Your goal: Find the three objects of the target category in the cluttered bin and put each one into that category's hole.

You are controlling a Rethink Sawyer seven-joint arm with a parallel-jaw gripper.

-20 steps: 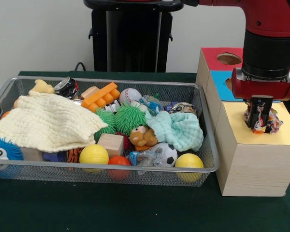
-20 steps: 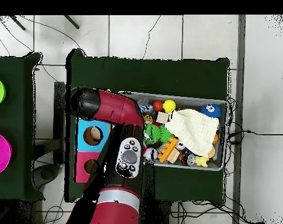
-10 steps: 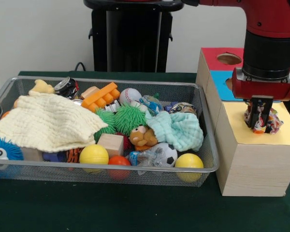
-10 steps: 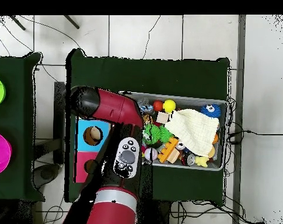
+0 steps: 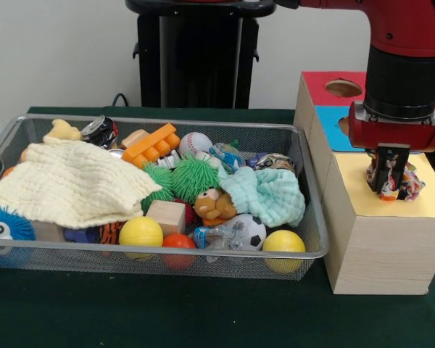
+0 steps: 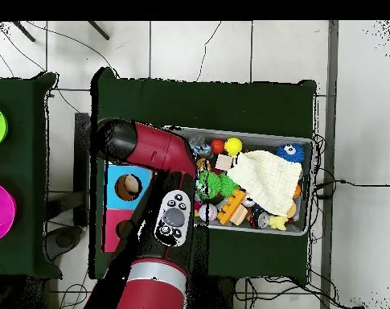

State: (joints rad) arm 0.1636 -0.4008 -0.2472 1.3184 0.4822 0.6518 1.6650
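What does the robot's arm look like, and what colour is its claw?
The thick rounded red arm has a wide black cylindrical band lower down, then a red collar with a thin silver ring. Below hangs the small black claw with narrow straight fingers. From overhead, a pale grey oval panel with dark round buttons sits on the arm.

A robotics lab: a red arm [image 5: 406, 58] on a black pedestal [image 5: 196, 54], a green-covered worktop [image 5: 167, 312] on a tiled floor [image 6: 198, 48], trailing cables [image 6: 342, 183], a plain white wall [image 5: 58, 51].
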